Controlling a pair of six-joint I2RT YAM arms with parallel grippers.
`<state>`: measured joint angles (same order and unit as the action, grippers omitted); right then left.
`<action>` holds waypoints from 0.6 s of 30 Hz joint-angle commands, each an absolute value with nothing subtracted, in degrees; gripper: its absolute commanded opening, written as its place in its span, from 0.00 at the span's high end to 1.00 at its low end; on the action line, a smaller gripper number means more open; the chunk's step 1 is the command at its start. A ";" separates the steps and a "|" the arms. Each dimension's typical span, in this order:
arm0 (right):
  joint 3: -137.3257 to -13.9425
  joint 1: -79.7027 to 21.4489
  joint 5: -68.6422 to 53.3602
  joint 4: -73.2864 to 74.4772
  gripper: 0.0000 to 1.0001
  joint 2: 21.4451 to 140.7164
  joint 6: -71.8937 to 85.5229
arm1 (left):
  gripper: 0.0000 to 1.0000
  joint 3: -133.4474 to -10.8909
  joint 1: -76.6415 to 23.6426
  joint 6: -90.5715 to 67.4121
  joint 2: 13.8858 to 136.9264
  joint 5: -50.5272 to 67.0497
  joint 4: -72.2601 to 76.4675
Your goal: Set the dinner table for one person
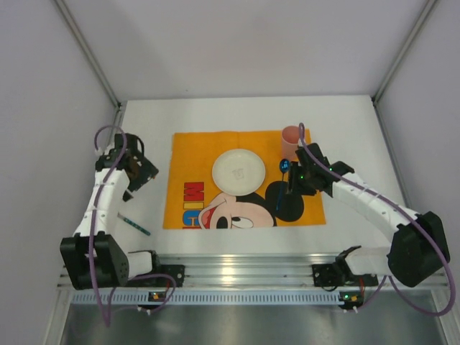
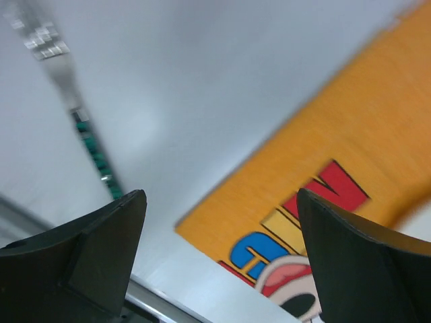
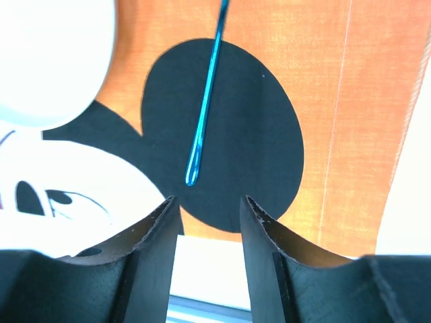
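Both empty: left gripper (image 2: 219,202) wide, right gripper (image 3: 209,202) part-open; we judge the blue spoon (image 3: 205,101), upper centre, stiff, slick; pinch mid-handle.

My right wrist view: blue spoon (image 3: 202,108) cut off at 12 o'clock, plate (image 3: 47,60) clipped at 10. My left: green-handled utensil (image 2: 67,94) at 10 o'clock blurred, head type unreadable.

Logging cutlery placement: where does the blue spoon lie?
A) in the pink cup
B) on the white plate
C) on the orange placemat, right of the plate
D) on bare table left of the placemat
C: the blue spoon lies on the orange placemat, its handle across the black ear, beside the white plate.
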<state>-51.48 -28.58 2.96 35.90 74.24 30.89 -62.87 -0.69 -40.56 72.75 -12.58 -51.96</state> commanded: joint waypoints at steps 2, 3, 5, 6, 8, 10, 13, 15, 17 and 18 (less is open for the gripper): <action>-55.54 -27.86 3.52 41.21 0.57 71.72 29.27 | 0.02 -57.05 5.62 -44.29 69.44 -18.98 -55.56; -55.89 -27.86 3.43 41.92 0.57 71.63 29.18 | 0.02 -56.08 6.32 -44.56 69.00 -20.99 -54.85; -57.13 -27.86 3.25 43.68 0.56 71.72 28.48 | 0.02 -54.41 8.43 -45.52 68.55 -23.45 -54.84; -57.56 -27.86 3.08 44.29 0.56 71.72 28.13 | 0.02 -53.88 9.22 -45.53 68.64 -23.90 -54.67; -58.36 -27.86 2.90 45.70 0.55 71.98 27.34 | 0.02 -51.86 11.68 -45.00 68.47 -24.00 -53.53; -59.06 -27.77 2.73 46.66 0.55 72.24 26.46 | 0.02 -50.02 13.87 -45.35 67.68 -24.52 -52.30; -59.50 -27.86 1.94 47.81 0.55 73.12 25.49 | 0.04 -49.14 14.76 -47.19 67.24 -25.84 -51.33; -59.68 -27.86 1.32 47.99 0.55 73.56 25.05 | 0.05 -48.08 15.47 -48.42 67.32 -25.66 -50.10; -60.55 -27.95 0.97 48.51 0.55 74.70 24.09 | 0.05 -46.33 16.35 -49.39 67.94 -24.88 -48.35; -60.99 -27.86 0.97 48.86 0.55 75.23 23.82 | 0.05 -45.80 16.52 -49.31 68.03 -24.70 -47.64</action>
<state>-57.78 -28.58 1.80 46.98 73.95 25.98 -47.44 15.53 -47.13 68.55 -23.68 -51.70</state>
